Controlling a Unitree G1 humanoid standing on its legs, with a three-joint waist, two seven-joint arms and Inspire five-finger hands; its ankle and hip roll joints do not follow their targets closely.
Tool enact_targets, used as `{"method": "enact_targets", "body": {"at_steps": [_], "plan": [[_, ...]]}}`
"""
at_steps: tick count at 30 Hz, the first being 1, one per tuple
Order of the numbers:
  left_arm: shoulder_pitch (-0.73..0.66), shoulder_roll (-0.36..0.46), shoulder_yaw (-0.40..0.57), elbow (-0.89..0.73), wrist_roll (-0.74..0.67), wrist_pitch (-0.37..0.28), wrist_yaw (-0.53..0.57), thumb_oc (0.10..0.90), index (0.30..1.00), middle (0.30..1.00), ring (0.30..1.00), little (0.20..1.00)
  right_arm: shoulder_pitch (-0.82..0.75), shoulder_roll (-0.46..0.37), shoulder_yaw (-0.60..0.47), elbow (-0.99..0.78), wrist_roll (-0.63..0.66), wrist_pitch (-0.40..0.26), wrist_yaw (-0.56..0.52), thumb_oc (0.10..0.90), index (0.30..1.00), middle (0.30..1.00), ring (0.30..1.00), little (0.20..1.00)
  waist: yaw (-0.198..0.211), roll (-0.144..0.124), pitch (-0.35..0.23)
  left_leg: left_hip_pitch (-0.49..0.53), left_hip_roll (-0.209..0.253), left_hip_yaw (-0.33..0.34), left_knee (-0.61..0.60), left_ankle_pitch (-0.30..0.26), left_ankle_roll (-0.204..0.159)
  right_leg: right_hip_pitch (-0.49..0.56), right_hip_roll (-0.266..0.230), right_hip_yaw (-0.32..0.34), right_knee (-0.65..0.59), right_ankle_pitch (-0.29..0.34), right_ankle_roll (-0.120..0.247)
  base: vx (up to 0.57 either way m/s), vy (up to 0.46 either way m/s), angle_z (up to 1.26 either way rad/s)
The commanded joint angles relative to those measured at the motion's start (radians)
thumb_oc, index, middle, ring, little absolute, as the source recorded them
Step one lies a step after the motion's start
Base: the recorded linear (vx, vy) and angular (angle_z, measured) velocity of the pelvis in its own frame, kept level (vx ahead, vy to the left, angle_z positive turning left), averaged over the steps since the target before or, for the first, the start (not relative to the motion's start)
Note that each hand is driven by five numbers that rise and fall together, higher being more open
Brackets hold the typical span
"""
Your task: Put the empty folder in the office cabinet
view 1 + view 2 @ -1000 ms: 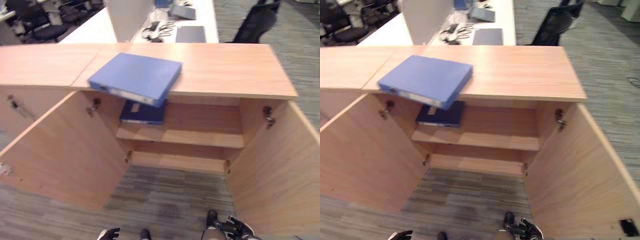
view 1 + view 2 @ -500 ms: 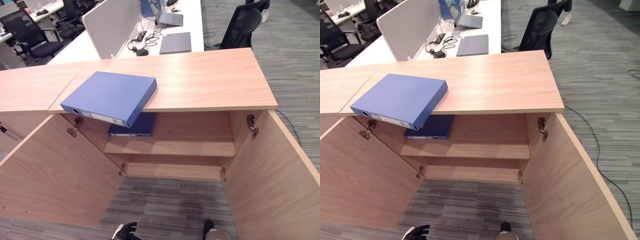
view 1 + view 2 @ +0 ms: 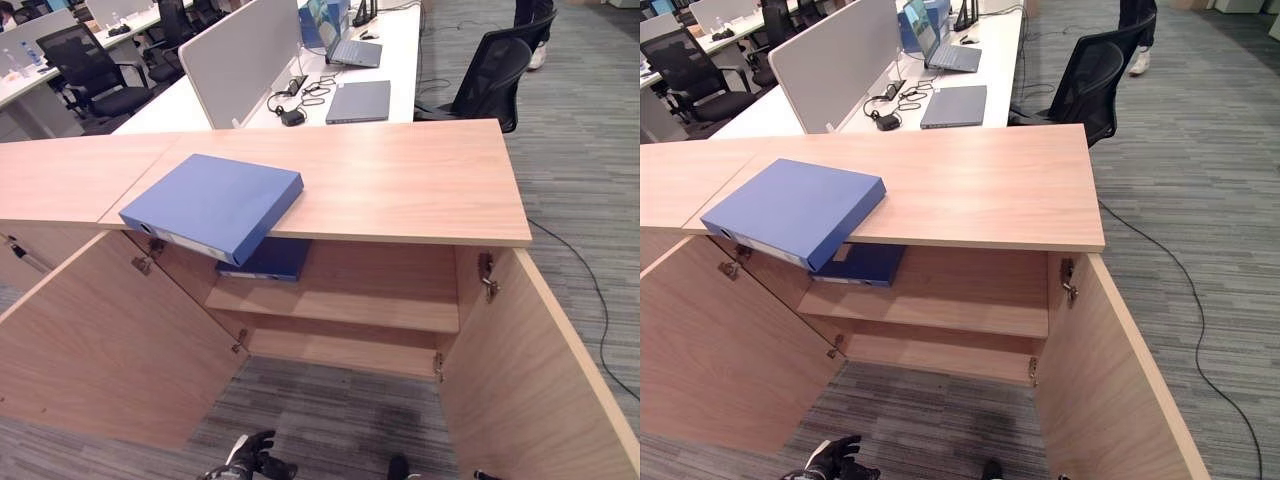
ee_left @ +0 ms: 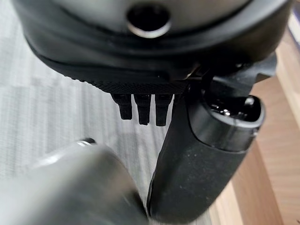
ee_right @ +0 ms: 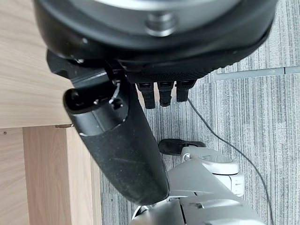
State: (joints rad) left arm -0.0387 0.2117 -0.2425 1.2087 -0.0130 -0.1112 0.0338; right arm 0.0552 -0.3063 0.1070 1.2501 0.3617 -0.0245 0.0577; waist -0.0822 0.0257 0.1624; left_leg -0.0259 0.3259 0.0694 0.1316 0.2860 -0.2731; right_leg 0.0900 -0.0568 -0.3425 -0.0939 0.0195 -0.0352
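Observation:
A blue folder (image 3: 212,205) lies flat on the top of the wooden office cabinet (image 3: 400,180), with one corner jutting over the front edge. Below it, a darker blue folder (image 3: 265,262) lies on the upper shelf (image 3: 350,305) inside the cabinet, at its left end. Both cabinet doors stand wide open. My left hand (image 3: 250,458) hangs low over the carpet in front of the cabinet, empty, its fingers relaxed. In its wrist view my right hand (image 5: 122,140) also hangs empty over the carpet beside the right door, thumb held out straight.
The left door (image 3: 110,340) and the right door (image 3: 530,370) swing out towards me on either side of a strip of carpet. Behind the cabinet stand white desks (image 3: 300,70) with laptops, a grey partition (image 3: 240,50) and black office chairs (image 3: 490,75). A person's legs (image 3: 530,25) show at the far right.
The whole picture has shifted as the camera moved. The folders and the cabinet keep their places. My left hand now shows a little further in at the lower edge.

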Motion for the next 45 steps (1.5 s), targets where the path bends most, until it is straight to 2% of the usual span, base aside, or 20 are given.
{"method": "enact_targets", "body": {"at_steps": [1,4,6,11,15,17,18,19,23,24,25,26,27,29,32,33,34,36,40,45], "plan": [[0.009,0.063,-0.007,-0.029,0.007,-0.014,0.02,0.8,0.9,0.9,0.9,0.9,-0.052,-0.097,-0.022,-0.049,0.006,-0.042,-0.023,0.8,0.9,0.9,0.9,0.9,0.044,-0.001,0.033,0.036,0.01,0.021,-0.102,-0.16,0.048,0.028,-0.108,0.099,0.009,-0.085,0.158,0.2,0.132,0.43],[0.009,0.063,-0.007,-0.024,-0.003,-0.019,0.028,0.8,0.9,0.9,0.9,0.9,-0.057,-0.084,-0.008,-0.066,-0.002,-0.048,-0.025,0.8,0.9,0.9,0.9,0.9,0.077,0.007,0.042,-0.039,0.016,-0.061,-0.19,-0.101,0.025,0.064,-0.116,0.144,0.007,-0.11,0.177,0.26,0.171,0.03],[0.01,0.063,-0.007,-0.021,-0.006,-0.021,0.031,0.8,0.9,0.9,0.9,0.9,-0.055,-0.082,-0.008,-0.068,-0.005,-0.047,-0.025,0.8,0.9,0.9,0.9,0.9,0.08,0.004,0.046,-0.051,0.015,-0.076,-0.194,-0.104,0.021,0.075,-0.124,0.163,0.007,-0.117,0.184,0.2,0.165,-0.5],[0.016,0.064,-0.017,-0.017,0.017,-0.019,0.018,0.8,0.9,0.9,0.9,0.9,-0.016,-0.072,-0.036,0.02,-0.073,-0.024,-0.025,0.8,0.9,0.9,0.9,0.9,0.076,0.011,0.03,-0.037,0.011,-0.046,-0.196,-0.126,0.019,0.103,-0.176,0.204,0.013,-0.115,0.223,0.18,0.282,-0.48],[-0.006,0.101,-0.037,-0.047,0.041,-0.021,0.011,0.8,0.9,0.9,0.9,0.9,0.013,-0.06,-0.063,0.035,-0.072,-0.016,-0.019,0.8,0.9,0.9,0.9,0.9,0.069,-0.02,0.02,-0.014,-0.058,-0.005,-0.172,-0.192,0.064,0.084,-0.261,0.245,0.078,-0.081,0.256,0.13,0.315,-0.02],[-0.013,0.113,-0.038,-0.058,0.042,-0.021,0.011,0.8,0.9,0.9,0.9,0.9,0.014,-0.055,-0.069,0.03,-0.062,-0.013,-0.017,0.8,0.9,0.9,0.9,0.9,0.068,-0.029,0.019,-0.012,-0.078,0.011,-0.158,-0.21,0.079,0.065,-0.279,0.261,0.107,-0.068,0.263,0.05,0.267,-0.23],[-0.019,0.128,-0.031,-0.078,0.035,-0.024,0.017,0.8,0.9,0.9,0.9,0.9,0.001,-0.045,-0.074,0.019,-0.044,-0.014,-0.018,0.8,0.9,0.9,0.9,0.9,0.066,-0.043,0.02,-0.005,-0.114,0.035,-0.14,-0.248,0.109,0.022,-0.306,0.283,0.148,-0.02,0.277,0.03,0.317,-0.32],[-0.025,0.135,-0.024,-0.08,0.029,-0.024,0.022,0.8,0.9,0.9,0.9,0.9,-0.009,-0.041,-0.07,0.013,-0.039,-0.015,-0.019,0.8,0.9,0.9,0.9,0.9,0.067,-0.051,0.022,-0.001,-0.128,0.049,-0.133,-0.261,0.121,0.001,-0.316,0.288,0.162,0.018,0.286,0.03,0.403,-0.44],[-0.033,0.154,0.001,-0.086,0.005,-0.021,0.031,0.8,0.9,0.9,0.9,0.9,-0.039,-0.022,-0.05,-0.022,-0.042,-0.019,-0.024,0.8,0.9,0.9,0.9,0.9,0.078,-0.055,0.031,0.015,-0.172,0.092,-0.116,-0.308,0.16,-0.057,-0.352,0.253,0.213,0.119,0.291,-0.01,0.262,-0.51],[-0.032,0.159,0.005,-0.085,0.001,-0.02,0.032,0.8,0.9,0.9,0.9,0.9,-0.048,-0.019,-0.047,-0.033,-0.041,-0.02,-0.026,0.8,0.9,0.9,0.9,0.9,0.082,-0.054,0.038,0.022,-0.178,0.109,-0.113,-0.317,0.167,-0.077,-0.366,0.211,0.234,0.153,0.286,-0.01,0.299,-0.28],[-0.028,0.163,0.011,-0.086,-0.002,-0.019,0.033,0.8,0.9,0.9,0.9,0.9,-0.054,-0.015,-0.045,-0.041,-0.04,-0.021,-0.029,0.8,0.9,0.9,0.9,0.9,0.089,-0.047,0.042,0.028,-0.182,0.13,-0.111,-0.326,0.175,-0.088,-0.379,0.148,0.246,0.148,0.279,-0.02,0.308,-0.33],[-0.024,0.166,0.016,-0.084,0.0,-0.018,0.031,0.8,0.9,0.9,0.9,0.9,-0.056,-0.013,-0.041,-0.047,-0.043,-0.024,-0.03,0.8,0.9,0.9,0.9,0.9,0.092,-0.042,0.041,0.035,-0.189,0.148,-0.114,-0.333,0.181,-0.086,-0.379,0.094,0.253,0.134,0.274,0.0,0.336,-0.42],[-0.018,0.167,0.018,-0.079,0.001,-0.016,0.028,0.8,0.9,0.9,0.9,0.9,-0.058,-0.009,-0.035,-0.057,-0.04,-0.029,-0.03,0.8,0.9,0.9,0.9,0.9,0.084,-0.036,0.043,0.051,-0.202,0.148,-0.126,-0.338,0.189,-0.086,-0.344,0.093,0.272,0.103,0.269,0.03,0.338,-0.44],[-0.023,0.171,0.019,-0.073,0.003,-0.015,0.027,0.8,0.9,0.9,0.9,0.9,-0.059,-0.007,-0.023,-0.075,-0.027,-0.038,-0.03,0.8,0.9,0.9,0.9,0.9,0.067,-0.027,0.053,0.059,-0.222,0.141,-0.147,-0.319,0.207,-0.113,-0.251,0.154,0.295,0.037,0.26,0.02,0.288,-0.28],[-0.026,0.163,0.017,-0.051,0.011,-0.015,0.025,0.8,0.9,0.9,0.9,0.9,-0.058,-0.005,-0.022,-0.065,0.002,-0.039,-0.036,0.8,0.9,0.9,0.9,0.9,0.052,-0.009,0.052,0.076,-0.243,0.141,-0.199,-0.302,0.221,-0.129,-0.14,0.188,0.28,-0.045,0.223,0.02,0.181,0.06],[-0.026,0.162,0.017,-0.05,0.011,-0.015,0.025,0.8,0.9,0.9,0.9,0.9,-0.057,-0.006,-0.022,-0.065,0.002,-0.039,-0.036,0.8,0.9,0.9,0.9,0.9,0.052,-0.008,0.053,0.078,-0.241,0.141,-0.199,-0.304,0.22,-0.127,-0.138,0.187,0.281,-0.047,0.222,0.04,0.101,0.15],[-0.027,0.162,0.017,-0.041,0.014,-0.014,0.023,0.8,0.9,0.9,0.9,0.9,-0.059,-0.004,-0.016,-0.067,0.003,-0.04,-0.034,0.8,0.9,0.9,0.9,0.9,0.049,-0.005,0.056,0.087,-0.251,0.136,-0.206,-0.304,0.222,-0.137,-0.113,0.18,0.274,-0.06,0.209,0.03,0.046,0.18],[-0.025,0.155,0.012,-0.036,0.021,-0.014,0.021,0.8,0.9,0.9,0.9,0.9,-0.056,-0.004,-0.013,-0.066,0.002,-0.04,-0.036,0.8,0.9,0.9,0.9,0.9,0.051,-0.01,0.054,0.09,-0.262,0.136,-0.211,-0.308,0.224,-0.115,-0.114,0.159,0.239,-0.06,0.203,0.03,0.023,0.1],[-0.019,0.137,0.004,-0.037,0.03,-0.018,0.021,0.8,0.9,0.9,0.9,0.9,-0.053,-0.01,-0.004,-0.051,-0.011,-0.038,-0.038,0.8,0.9,0.9,0.9,0.9,0.047,-0.015,0.043,0.099,-0.275,0.129,-0.219,-0.314,0.225,-0.079,-0.11,0.203,0.177,-0.056,0.203,0.04,0.001,0.05],[-0.019,0.131,-0.015,-0.064,0.038,-0.026,0.019,0.8,0.9,0.9,0.9,0.9,-0.06,-0.016,0.008,-0.049,-0.019,-0.036,-0.036,0.8,0.9,0.9,0.9,0.9,0.053,-0.017,0.029,0.102,-0.274,0.118,-0.219,-0.318,0.218,-0.05,-0.119,0.213,0.118,-0.043,0.201,0.04,-0.039,-0.01]]}}
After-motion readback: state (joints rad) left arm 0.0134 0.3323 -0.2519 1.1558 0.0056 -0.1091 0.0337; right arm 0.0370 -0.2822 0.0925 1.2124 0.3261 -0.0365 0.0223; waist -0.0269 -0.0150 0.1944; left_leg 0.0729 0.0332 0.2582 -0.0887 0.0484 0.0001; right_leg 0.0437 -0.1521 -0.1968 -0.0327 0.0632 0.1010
